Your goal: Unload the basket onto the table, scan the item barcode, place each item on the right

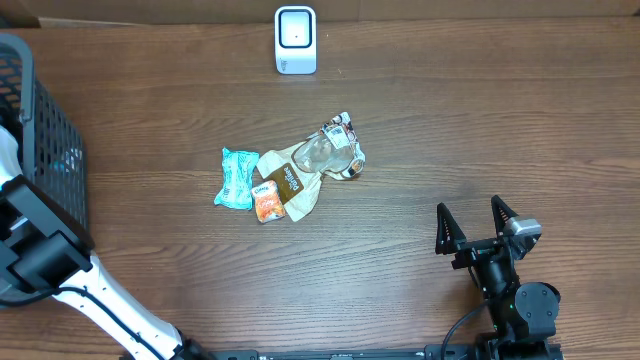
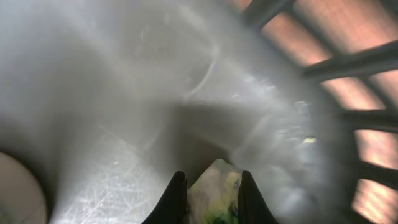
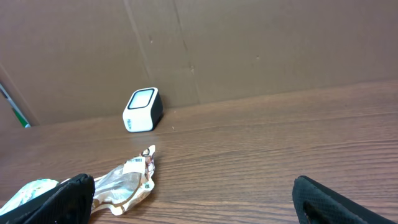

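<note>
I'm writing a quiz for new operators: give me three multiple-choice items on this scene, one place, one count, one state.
1. Where is the white box-shaped scanner? A) far side of the brown wooden table B) in a basket C) beside the right arm
2. How many packets lie mid-table? A) one B) three C) seven
3. The right gripper is: A) open, empty B) shut on a packet C) unseen
Key: 1A, overhead shows it there; 2B, teal packet, orange packet, brown pouch with clear window; 3A, fingers spread, nothing between.
</note>
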